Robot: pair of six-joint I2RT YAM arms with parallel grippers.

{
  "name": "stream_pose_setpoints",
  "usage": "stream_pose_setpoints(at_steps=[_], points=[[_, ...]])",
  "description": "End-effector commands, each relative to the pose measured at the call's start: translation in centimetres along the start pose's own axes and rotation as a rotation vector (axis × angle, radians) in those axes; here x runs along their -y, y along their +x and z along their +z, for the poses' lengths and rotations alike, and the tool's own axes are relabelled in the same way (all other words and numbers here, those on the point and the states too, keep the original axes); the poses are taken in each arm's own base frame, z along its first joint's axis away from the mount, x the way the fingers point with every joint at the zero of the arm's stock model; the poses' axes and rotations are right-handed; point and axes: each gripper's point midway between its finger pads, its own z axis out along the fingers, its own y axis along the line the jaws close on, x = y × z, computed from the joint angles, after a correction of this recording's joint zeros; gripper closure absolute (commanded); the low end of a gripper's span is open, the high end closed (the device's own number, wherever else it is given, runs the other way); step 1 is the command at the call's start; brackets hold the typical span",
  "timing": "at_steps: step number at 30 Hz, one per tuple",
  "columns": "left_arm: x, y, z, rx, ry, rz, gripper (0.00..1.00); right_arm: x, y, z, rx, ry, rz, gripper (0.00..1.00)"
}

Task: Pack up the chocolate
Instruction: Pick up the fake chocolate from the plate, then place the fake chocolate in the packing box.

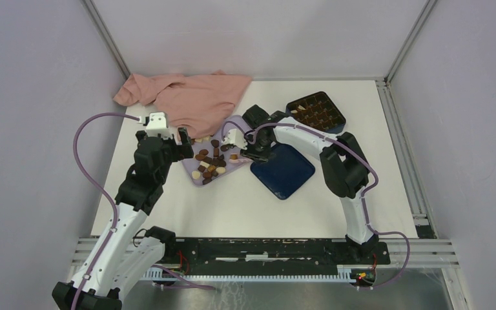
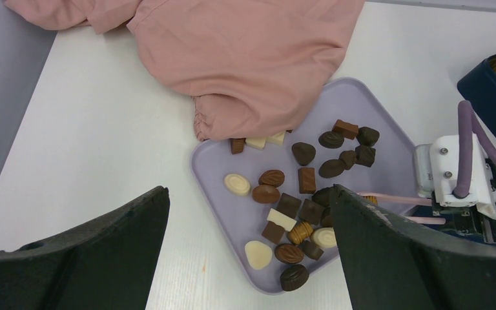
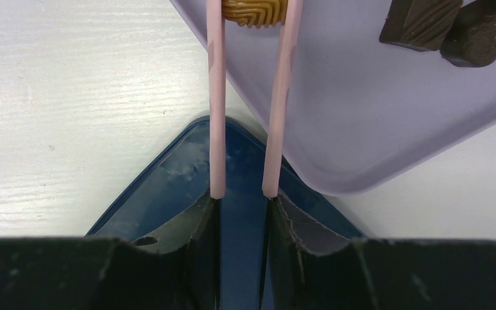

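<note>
While the left tool [image 2: 248,191] gapes wide, the right tool [image 3: 254,29] pinches a caramel chocolate [image 3: 255,9] on the lilac tray [image 3: 361,129]

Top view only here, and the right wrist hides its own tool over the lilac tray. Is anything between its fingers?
Observer: Yes. The right tool has its two thin pink fingers against both sides of a ridged caramel chocolate, near the rim of the lilac tray.
Operator: And the left tool, is it holding anything?
Observer: No. The left tool stands wide open above the tray, with nothing gripped between its fingers.
</note>
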Motion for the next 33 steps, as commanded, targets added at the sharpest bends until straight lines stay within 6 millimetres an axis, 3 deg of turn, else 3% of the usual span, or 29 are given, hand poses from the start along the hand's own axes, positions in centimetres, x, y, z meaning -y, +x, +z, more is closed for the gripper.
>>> stream_pose_setpoints(at_steps=[1,5,9,14,18,22,29,33], points=[[-0.4,-1.1,0.1,0.040,-0.011,0.036,0.01,1.0,-2.6,-3.5,0.085,0.068,-0.020,0.78],[-0.4,-1.1,0.0,0.041,-0.012,0.036,0.02,1.4,-2.7,-5.0,0.114,0.082,-0.011,0.79],[-0.4,-1.1,0.1,0.040,-0.011,0.038,0.01,2.3,-2.4,-7.8,0.191,0.088,0.021,0.79],[-0.3,-1.1,0.1,0.039,-0.009,0.037,0.02,5.4,0.2,-12.2,0.286,0.151,0.123,0.79],[-0.2,-0.9,0.3,0.032,-0.005,0.039,0.02,9.1,4.3,-16.0,0.346,0.234,0.245,0.80],[-0.1,-0.7,0.4,0.022,-0.003,0.041,0.01,12.8,9.5,-18.2,0.353,0.335,0.374,0.79],[-0.1,-0.7,0.4,0.024,-0.003,0.039,0.02,17.9,17.7,-19.9,0.276,0.465,0.551,0.79],[-0.1,-0.7,0.4,0.025,-0.001,0.039,0.01,19.1,19.8,-19.5,0.224,0.492,0.581,0.79]])
